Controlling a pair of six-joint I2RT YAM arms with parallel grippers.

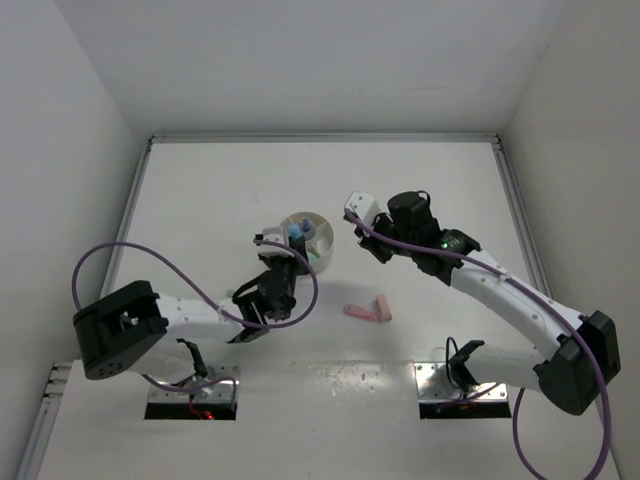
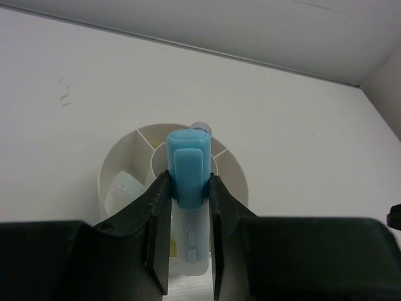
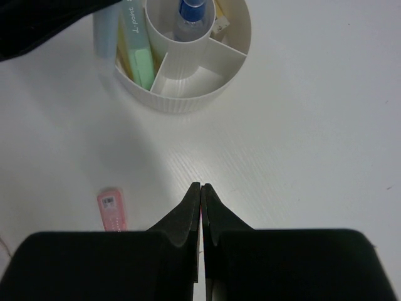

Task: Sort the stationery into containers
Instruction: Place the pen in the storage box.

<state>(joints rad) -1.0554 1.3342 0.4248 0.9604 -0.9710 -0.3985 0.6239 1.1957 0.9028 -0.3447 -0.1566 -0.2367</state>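
Note:
The white round divided container (image 1: 322,258) stands mid-table. My left gripper (image 2: 188,177) is shut on a light blue bar with a blue cap (image 2: 188,157). It holds the bar just over the container's near rim (image 2: 238,179). From the right wrist, a mint green bar (image 3: 143,63) and a yellow bar (image 3: 128,59) stand in one wedge. A blue-capped piece (image 3: 188,15) sits in the centre cup. Two pink pieces (image 1: 366,311) lie on the table to the right of the container. My right gripper (image 3: 200,186) is shut and holds nothing, above bare table between the container and a pink piece (image 3: 113,210).
A pale translucent piece (image 2: 122,188) lies in a left wedge of the container. The left arm (image 1: 200,315) reaches in from the lower left and the right arm (image 1: 500,290) from the lower right. White walls enclose the table on three sides.

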